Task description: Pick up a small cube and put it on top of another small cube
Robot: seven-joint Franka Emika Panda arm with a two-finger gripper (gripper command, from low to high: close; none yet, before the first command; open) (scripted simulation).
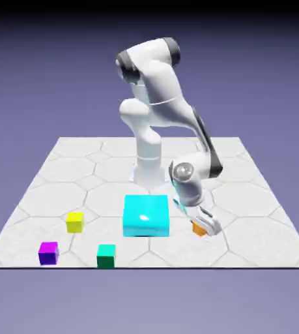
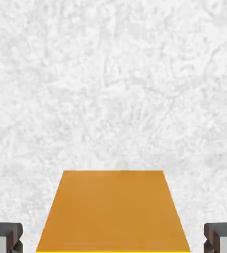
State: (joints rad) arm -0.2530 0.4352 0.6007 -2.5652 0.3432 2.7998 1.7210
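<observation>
A small orange cube (image 1: pixel 198 229) (image 2: pixel 113 212) rests on the table at the exterior view's right. My gripper (image 1: pixel 206 226) (image 2: pixel 113 239) is lowered around it. In the hand view the cube's side face fills the space between the two grey fingertips (image 2: pixel 4 237), with a gap on each side, so the jaws stand open and do not touch it. A small yellow cube (image 1: pixel 75 222), a small purple cube (image 1: pixel 48 252) and a small green cube (image 1: pixel 106 256) sit apart at the exterior view's left front.
A large cyan block (image 1: pixel 146 215) stands just left of the gripper in the exterior view, close to the arm's wrist. The table's front edge (image 1: pixel 149 267) runs just beyond the purple and green cubes.
</observation>
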